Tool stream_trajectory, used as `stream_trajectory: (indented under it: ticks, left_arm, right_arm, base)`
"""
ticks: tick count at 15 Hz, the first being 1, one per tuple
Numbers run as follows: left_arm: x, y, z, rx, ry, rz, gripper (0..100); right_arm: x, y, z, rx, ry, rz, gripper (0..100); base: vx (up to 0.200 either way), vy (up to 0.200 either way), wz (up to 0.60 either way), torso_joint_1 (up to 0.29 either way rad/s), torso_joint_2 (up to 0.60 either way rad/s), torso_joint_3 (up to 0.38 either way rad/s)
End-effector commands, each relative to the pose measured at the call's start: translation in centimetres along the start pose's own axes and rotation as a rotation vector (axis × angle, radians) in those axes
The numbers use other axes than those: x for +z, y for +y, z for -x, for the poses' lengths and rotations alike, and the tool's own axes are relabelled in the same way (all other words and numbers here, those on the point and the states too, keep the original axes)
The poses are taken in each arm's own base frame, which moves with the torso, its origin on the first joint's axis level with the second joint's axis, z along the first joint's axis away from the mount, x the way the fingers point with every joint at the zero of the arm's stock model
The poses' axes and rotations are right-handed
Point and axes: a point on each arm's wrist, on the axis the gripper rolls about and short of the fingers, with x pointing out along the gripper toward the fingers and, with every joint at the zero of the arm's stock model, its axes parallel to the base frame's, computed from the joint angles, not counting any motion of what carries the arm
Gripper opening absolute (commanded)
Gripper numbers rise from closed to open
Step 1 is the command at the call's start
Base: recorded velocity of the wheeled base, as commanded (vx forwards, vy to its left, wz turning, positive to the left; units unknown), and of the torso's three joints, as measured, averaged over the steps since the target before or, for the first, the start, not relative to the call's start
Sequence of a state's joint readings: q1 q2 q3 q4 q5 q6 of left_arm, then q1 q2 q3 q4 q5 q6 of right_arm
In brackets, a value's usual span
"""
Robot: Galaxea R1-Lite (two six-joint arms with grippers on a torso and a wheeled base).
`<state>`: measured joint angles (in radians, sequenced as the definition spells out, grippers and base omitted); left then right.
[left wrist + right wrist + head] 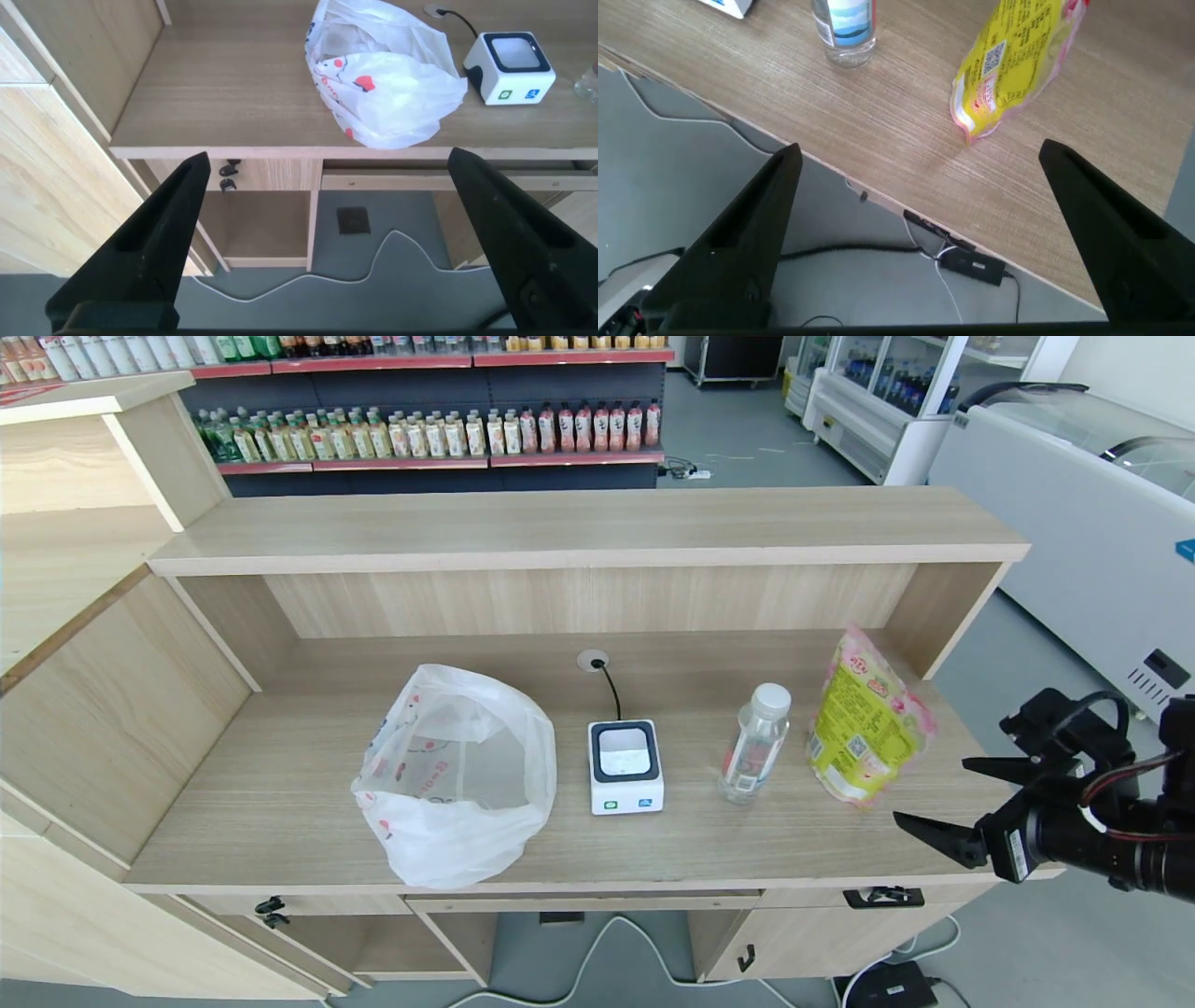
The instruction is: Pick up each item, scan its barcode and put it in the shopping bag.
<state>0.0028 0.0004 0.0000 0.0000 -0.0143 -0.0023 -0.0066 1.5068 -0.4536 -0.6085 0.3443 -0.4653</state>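
Observation:
On the wooden counter (280, 803) a white plastic shopping bag (457, 775) stands open at the left, with a white barcode scanner (625, 765) beside it. A clear water bottle (754, 744) stands upright right of the scanner, and a yellow snack pouch (868, 719) stands farther right. My right gripper (934, 793) is open and empty off the counter's front right corner, just short of the pouch (1018, 65) and bottle (845, 28). My left gripper (329, 159) is open and empty, high in front of the counter edge, facing the bag (388, 79) and scanner (509, 65).
A raised shelf (579, 527) overhangs the counter's back, and a wooden side wall closes in the left end. The scanner's black cable (609, 691) runs to a hole at the back. Cables hang below the counter. Bare counter lies left of the bag.

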Motion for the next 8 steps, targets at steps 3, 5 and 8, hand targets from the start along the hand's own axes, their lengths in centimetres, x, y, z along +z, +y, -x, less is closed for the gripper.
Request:
stream_trajectory:
  ticks: [3,5,8]
  left_arm:
    - [0.0,0.0,0.0,-0.001,0.0,0.001,100]
    - [0.0,0.0,0.0,-0.001,0.0,0.001,100]
    - [0.0,0.0,0.0,0.001,0.0,-0.001,100]
  right_arm:
    - [-0.5,-0.2,-1.4,0.028,0.028,0.01,100]
    - [-0.6,-0.3,-1.9,0.039,0.034,0.006,100]
    - [-0.6,-0.5,-2.8,0.082,0.005,0.012,100]
  base:
    - [0.0,0.0,0.0,0.0,0.0,0.0]
    - [0.0,0.0,0.0,0.0,0.0,0.0]
    - [0.0,0.0,0.0,0.0,0.0,0.0]
